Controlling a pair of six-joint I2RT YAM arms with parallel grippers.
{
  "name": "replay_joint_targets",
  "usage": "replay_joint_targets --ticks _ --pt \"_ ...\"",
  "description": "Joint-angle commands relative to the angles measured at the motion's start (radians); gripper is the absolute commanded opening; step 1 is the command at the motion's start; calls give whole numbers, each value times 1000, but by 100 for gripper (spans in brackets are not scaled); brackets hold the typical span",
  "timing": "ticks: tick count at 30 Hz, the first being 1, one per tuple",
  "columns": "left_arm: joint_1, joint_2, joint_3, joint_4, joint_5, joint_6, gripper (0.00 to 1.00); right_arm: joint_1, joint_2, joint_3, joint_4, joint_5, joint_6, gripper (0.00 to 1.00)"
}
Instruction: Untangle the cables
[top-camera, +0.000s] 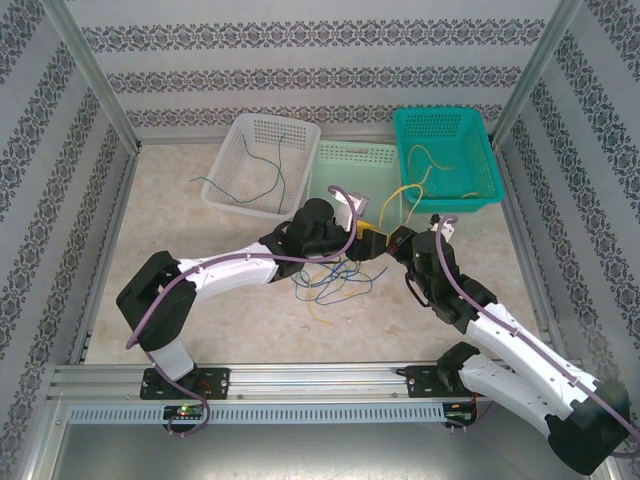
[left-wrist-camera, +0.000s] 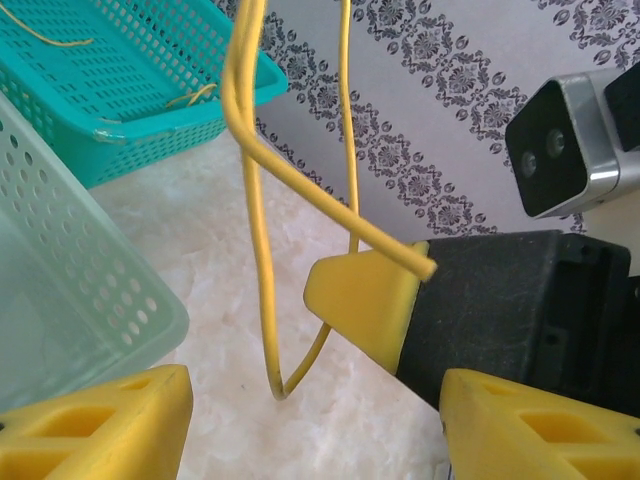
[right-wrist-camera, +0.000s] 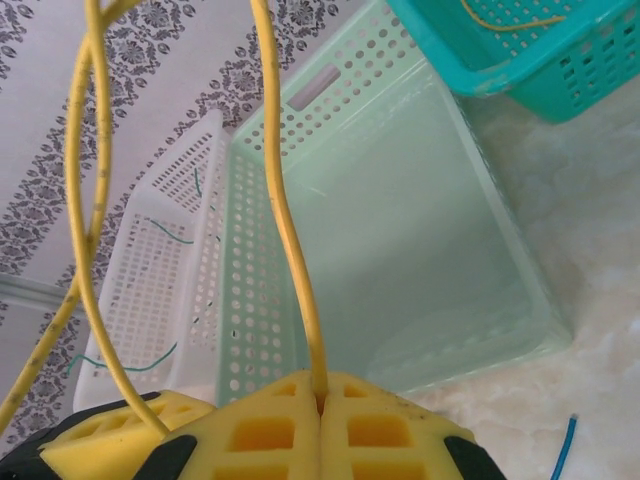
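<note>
The yellow cable (right-wrist-camera: 289, 230), blue cables (top-camera: 338, 283) and green cables (top-camera: 281, 172) show against a white basket (top-camera: 225, 160), mint basket (top-camera: 355, 150), teal basket (top-camera: 440, 118), marbled beige counter (top-camera: 180, 235) and grey floral-striped walls (top-camera: 300, 70).

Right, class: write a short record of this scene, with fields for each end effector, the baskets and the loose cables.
left end effector: open, near the yellow cable
right end effector: shut on the yellow cable
white basket: green cables inside
teal basket: yellow cables inside
pale green basket: between the other two
table: blue cables tangled between the arms
</note>
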Motion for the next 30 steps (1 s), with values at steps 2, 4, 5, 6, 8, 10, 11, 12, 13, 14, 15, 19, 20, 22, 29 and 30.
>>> replay_joint_targets --ticks 2,4,5,6,8,10,11,12,13,14,15,19,20,22,29,30 --pt "-11 16 37 7 -3 15 66 13 10 37 30 -45 20 0" --pt "-11 18 42 10 -7 23 65 15 10 33 26 -55 33 0" --pt "-11 20 45 12 -5 27 63 15 8 30 27 -59 39 0" --pt "-11 22 48 15 -2 30 60 15 7 28 28 -64 47 0" --pt "-11 32 55 15 0 34 50 17 4 22 35 -71 57 0" --pt "-9 41 63 7 -5 35 38 19 -2 19 40 -79 63 0" --pt "-8 42 65 6 -8 35 33 18 -4 19 41 -84 64 0" --pt "-8 41 66 8 -8 37 27 19 -9 19 40 -90 62 0" --pt "-6 40 64 7 -12 39 20 18 -13 17 36 -94 61 0" --pt "-5 37 64 7 -15 41 15 17 -17 14 32 -97 64 0" --pt "-3 34 63 9 -18 45 7 17 -24 5 33 -101 71 0" --pt "-2 13 59 0 -35 63 0 2 -75 -55 53 -89 116 0" --pt "-2 6 57 -3 -39 68 0 -3 -90 -67 53 -81 124 0" --pt "-1 -8 55 -20 -42 90 0 -17 -127 -81 24 -65 121 0" --pt "0 -37 61 -70 -34 139 0 -95 -182 -60 -63 -106 31 33" --pt "-1 -39 62 -78 -29 145 0 -106 -181 -46 -89 -101 -8 49"
